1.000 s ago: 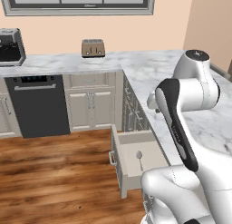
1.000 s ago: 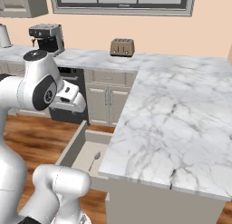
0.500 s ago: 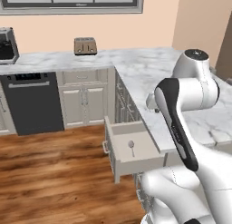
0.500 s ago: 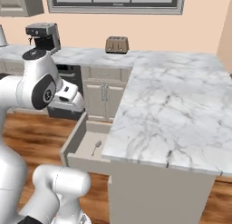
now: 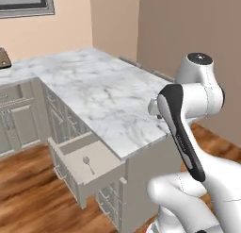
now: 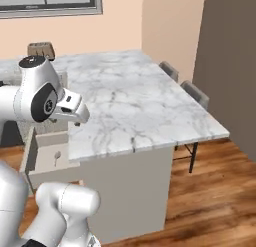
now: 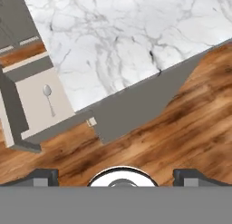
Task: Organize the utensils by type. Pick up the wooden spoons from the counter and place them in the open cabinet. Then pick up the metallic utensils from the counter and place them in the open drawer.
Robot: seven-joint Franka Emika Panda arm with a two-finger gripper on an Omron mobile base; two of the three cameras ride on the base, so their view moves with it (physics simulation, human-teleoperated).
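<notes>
Gripper: dark two-finger gripper [image 7: 116, 173], jaws spread wide and empty, poised over wooden floor [image 7: 172, 128] just off the worktop edge.
Drawer: shallow grey-beige open drawer [image 7: 18, 128], well apart from the gripper, up and left in the hand view.
Spoon: small silver-grey metallic spoon [image 7: 48, 97] lies flat inside the drawer.
Worktop: white marble slab with grey veining [image 7: 127, 37], beyond the gripper.

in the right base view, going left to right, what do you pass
open grey-beige drawer holding a small silver-grey spoon → white robot arm's round joint → white marble counter with grey veining → two grey chairs at its far side → dark brown wall
</notes>
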